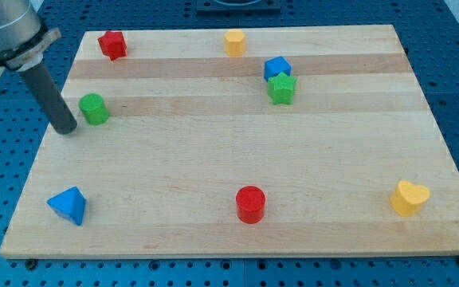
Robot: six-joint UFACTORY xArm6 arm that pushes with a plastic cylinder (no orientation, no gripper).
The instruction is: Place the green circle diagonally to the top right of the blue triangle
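Green circle (94, 108) is seen near the view's left edge of the wooden board (237, 159), in the upper half, standing flat. Blue triangle (68, 205) is located well below it, close to the board's bottom-left corner, so the circle is placed above the triangle and slightly to the view's right.

Hidden or cut off: the arm's upper housing is cropped by the view's top-left corner. The circle's left flank is not masked by the rod. A dark fixture at the view's top centre is cut off and cannot be identified. The exact shape of the yellow block (234, 41) at the top edge is hard to make out; probably a short prism.

Edges and room: a wide bare band is left across the board's middle, between the circle and the green star (281, 88). The star is touched by the blue cube (276, 68) just behind it. Red star (112, 45) is set near the top-left corner. Red cylinder (250, 204) is placed near the bottom edge, centre; yellow heart (409, 198) near the bottom-right corner.

My tip (67, 127) is positioned just left of the green circle, at the board's left edge, seemingly touching or nearly touching it. Nothing is grasped; the rod is bare, with no jaws.
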